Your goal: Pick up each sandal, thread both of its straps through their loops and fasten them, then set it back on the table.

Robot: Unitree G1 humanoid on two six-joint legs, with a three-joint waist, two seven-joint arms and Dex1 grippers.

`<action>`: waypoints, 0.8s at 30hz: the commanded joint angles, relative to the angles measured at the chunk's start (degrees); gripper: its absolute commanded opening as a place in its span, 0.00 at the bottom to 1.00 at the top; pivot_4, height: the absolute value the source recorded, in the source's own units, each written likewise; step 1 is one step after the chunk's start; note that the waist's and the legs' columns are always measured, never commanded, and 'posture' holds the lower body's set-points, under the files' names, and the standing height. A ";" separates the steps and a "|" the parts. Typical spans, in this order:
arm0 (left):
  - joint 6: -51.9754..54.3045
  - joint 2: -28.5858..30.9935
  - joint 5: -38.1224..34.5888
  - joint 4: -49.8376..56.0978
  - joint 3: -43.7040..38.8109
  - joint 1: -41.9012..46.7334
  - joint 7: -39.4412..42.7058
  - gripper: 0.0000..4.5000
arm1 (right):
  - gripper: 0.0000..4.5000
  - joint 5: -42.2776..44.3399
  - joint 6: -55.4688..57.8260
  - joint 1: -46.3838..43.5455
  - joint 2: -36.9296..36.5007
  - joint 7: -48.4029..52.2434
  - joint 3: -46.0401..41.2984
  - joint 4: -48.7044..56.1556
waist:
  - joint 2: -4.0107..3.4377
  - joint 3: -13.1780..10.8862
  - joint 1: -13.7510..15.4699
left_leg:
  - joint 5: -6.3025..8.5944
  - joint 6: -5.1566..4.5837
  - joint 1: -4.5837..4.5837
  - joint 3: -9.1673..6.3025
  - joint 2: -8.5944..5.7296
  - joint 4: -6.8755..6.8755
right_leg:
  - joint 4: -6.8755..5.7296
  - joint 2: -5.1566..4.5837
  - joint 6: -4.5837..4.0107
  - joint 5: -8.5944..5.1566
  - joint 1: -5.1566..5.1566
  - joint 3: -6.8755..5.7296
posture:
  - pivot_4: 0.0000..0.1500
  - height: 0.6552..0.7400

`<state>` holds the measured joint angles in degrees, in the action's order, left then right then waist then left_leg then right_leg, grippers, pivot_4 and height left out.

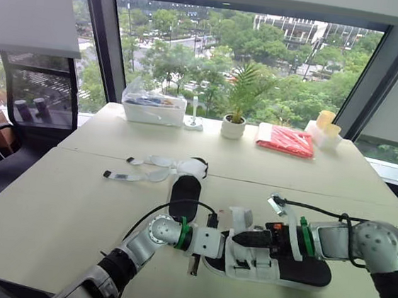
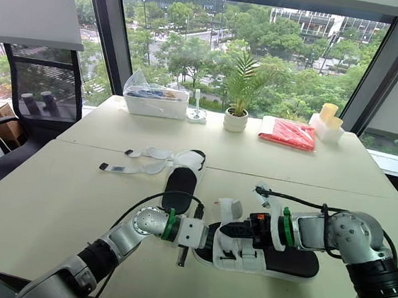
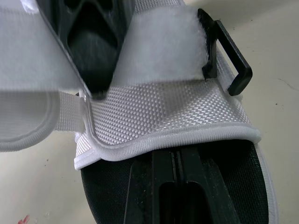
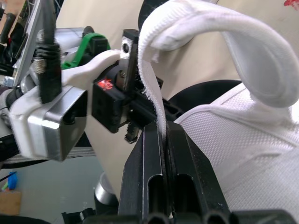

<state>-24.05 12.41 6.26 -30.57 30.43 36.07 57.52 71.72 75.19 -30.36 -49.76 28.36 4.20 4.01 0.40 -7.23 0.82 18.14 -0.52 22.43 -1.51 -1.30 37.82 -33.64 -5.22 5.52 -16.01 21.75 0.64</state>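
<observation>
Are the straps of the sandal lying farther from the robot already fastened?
No: the far sandal has its white straps lying open, spread flat across the table to the robot's left of it.

Bright daylight through the window point(image 1: 244, 61), faint soft shadows on table point(image 1: 51, 197)

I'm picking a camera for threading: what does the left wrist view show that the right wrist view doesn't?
Left wrist view: the black rectangular plastic loop beside a white fuzzy fastening patch. Right wrist view: the right gripper shut on a thin white fabric strap, with the left arm's grey wrist housing behind it. Both: the sandal's white woven mesh upper.
</observation>
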 commanded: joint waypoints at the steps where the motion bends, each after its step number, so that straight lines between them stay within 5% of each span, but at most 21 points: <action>1: 5.93 2.71 6.32 -7.09 4.61 -4.94 1.74 0.00 | 0.01 -7.75 -2.86 1.69 -1.27 4.67 2.30 2.19 | -0.03 0.02 0.00 | 0.00 0.00 -0.02 0.00 0.00 0.00 | 0.00 0.00 0.00 0.00 0.00 0.00 | 1.00 0.97; 9: 5.38 2.62 6.59 -7.53 4.98 -5.18 1.60 0.00 | 0.01 -21.55 -13.85 6.20 -2.65 13.12 3.89 6.66 | 0.03 0.13 -0.06 | 0.00 0.00 -0.05 0.00 0.00 -0.01 | 0.00 0.00 -0.01 0.00 0.13 0.00 | 1.00 0.97; 24: 5.71 2.83 6.53 -7.12 5.03 -4.97 2.12 0.00 | 0.01 -25.00 -17.83 9.28 -0.85 19.38 0.57 14.17 | 0.01 0.13 -0.02 | 0.00 0.01 -0.06 0.00 0.00 -0.01 | 0.00 0.00 0.00 0.00 0.11 -0.01 | 1.00 0.97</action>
<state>-24.01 12.47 6.26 -30.44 30.42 35.72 57.13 47.50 58.24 -21.40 -50.27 46.07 4.26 15.97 0.41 -7.10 0.80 18.15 -0.52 22.37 -1.51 -1.30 37.81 -33.64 -5.22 5.52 -16.02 21.86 0.63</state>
